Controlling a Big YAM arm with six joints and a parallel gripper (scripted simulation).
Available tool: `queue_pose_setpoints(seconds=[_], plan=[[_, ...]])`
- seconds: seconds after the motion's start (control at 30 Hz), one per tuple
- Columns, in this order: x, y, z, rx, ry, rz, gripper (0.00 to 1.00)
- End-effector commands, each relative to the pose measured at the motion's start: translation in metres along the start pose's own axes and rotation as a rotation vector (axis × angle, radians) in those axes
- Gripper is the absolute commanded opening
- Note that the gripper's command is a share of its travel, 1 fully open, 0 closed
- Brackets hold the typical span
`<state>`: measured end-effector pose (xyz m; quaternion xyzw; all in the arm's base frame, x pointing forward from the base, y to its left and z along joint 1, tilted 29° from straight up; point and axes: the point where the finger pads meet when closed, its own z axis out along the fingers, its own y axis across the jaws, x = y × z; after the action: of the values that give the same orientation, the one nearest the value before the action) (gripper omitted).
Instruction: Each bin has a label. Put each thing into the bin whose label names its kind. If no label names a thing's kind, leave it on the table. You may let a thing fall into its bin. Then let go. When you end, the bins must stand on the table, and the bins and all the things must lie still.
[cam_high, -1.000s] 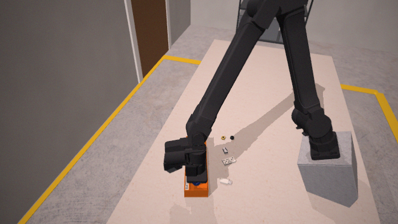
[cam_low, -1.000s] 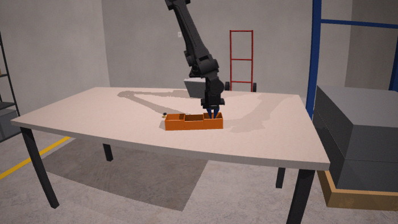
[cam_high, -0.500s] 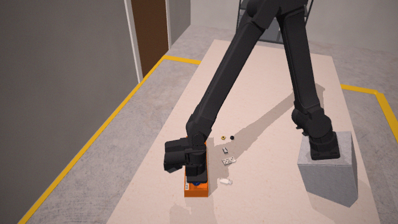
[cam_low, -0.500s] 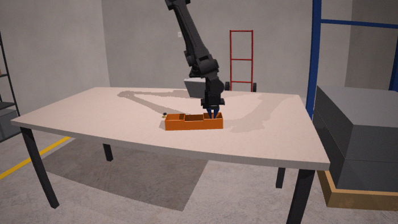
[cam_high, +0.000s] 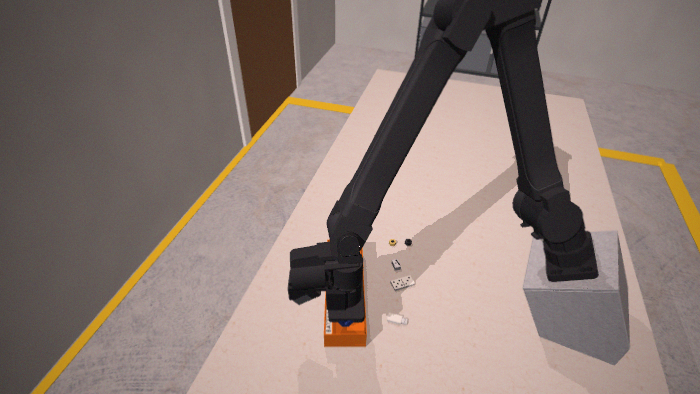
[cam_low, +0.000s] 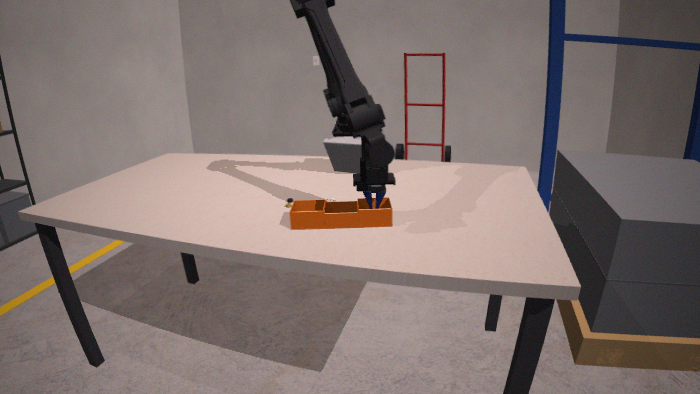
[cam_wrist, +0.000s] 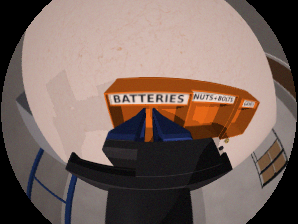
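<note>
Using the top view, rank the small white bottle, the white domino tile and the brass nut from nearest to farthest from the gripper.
The gripper hangs over the end compartment of the orange bin.
1. Small white bottle, just beside that end of the bin.
2. White domino tile, further along the table.
3. Brass nut, out past the bin's far end.

On my wrist view, at centre frame, the orange bin row (cam_wrist: 200, 112) carries white labels: "BATTERIES" (cam_wrist: 148, 99) reads clearly, "NUTS+BOLTS" (cam_wrist: 213, 98) only faintly beside it; the third label (cam_wrist: 249, 104), far right, is too small to read.
</note>
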<state>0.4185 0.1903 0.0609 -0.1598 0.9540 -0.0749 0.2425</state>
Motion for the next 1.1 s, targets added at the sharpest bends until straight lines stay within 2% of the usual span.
queue_pose_setpoints(seconds=[0.0, 0.23, 0.3, 1.07], plan=[[-0.013, 0.002, -0.009, -0.008, -0.033, 0.004, 0.09], [-0.012, 0.002, -0.009, -0.008, -0.033, 0.004, 0.09], [-0.004, 0.006, -0.016, -0.013, -0.025, -0.007, 0.09], [-0.025, 0.006, -0.052, -0.016, -0.062, 0.013, 0.09]])
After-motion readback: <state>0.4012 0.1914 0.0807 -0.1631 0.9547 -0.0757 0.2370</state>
